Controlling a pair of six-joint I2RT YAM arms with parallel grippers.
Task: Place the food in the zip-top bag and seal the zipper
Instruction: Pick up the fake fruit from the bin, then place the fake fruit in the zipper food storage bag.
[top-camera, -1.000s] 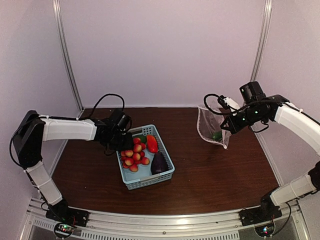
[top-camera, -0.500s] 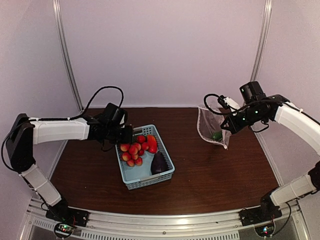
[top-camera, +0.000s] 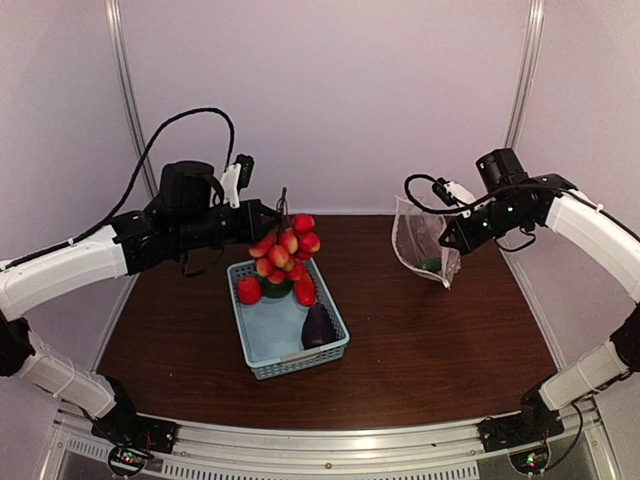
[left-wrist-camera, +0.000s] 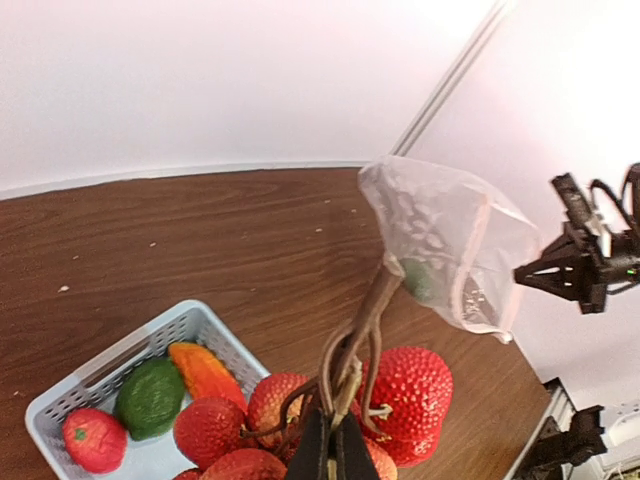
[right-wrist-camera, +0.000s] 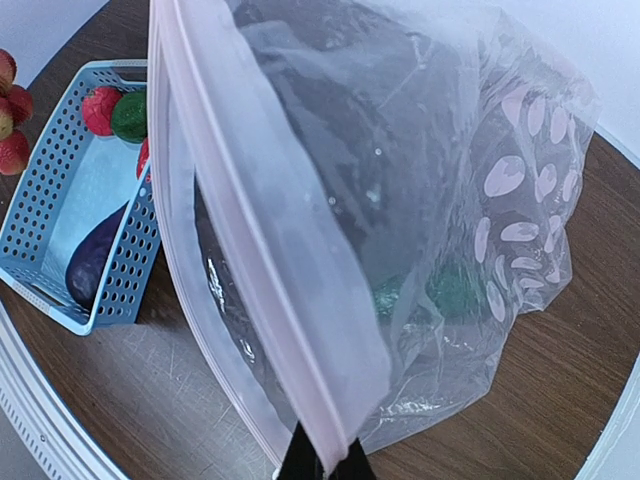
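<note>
My left gripper (top-camera: 272, 214) is shut on the brown stem of the red-yellow fruit cluster (top-camera: 286, 245) and holds it in the air above the far end of the light-blue basket (top-camera: 300, 362). In the left wrist view the gripper (left-wrist-camera: 333, 452) pinches the stem and the cluster (left-wrist-camera: 400, 385) hangs around it. My right gripper (top-camera: 452, 232) is shut on the mouth edge of the polka-dot bag (top-camera: 422, 245) and holds it up, mouth open. The zipper strip (right-wrist-camera: 250, 230) runs up from the right gripper (right-wrist-camera: 322, 464). A green pepper (right-wrist-camera: 455, 290) lies inside the bag (right-wrist-camera: 420, 150).
The basket holds a tomato (top-camera: 248, 290), an avocado, a red pepper (top-camera: 304, 290) and a dark eggplant (top-camera: 318, 325). Bare brown table (top-camera: 440, 340) lies between basket and bag. White walls and metal posts close in the back and sides.
My left gripper has lifted the fruit cluster out of the basket, up and to the right. The tomato, avocado and red pepper beneath it now show. The right arm has raised the bag slightly.
</note>
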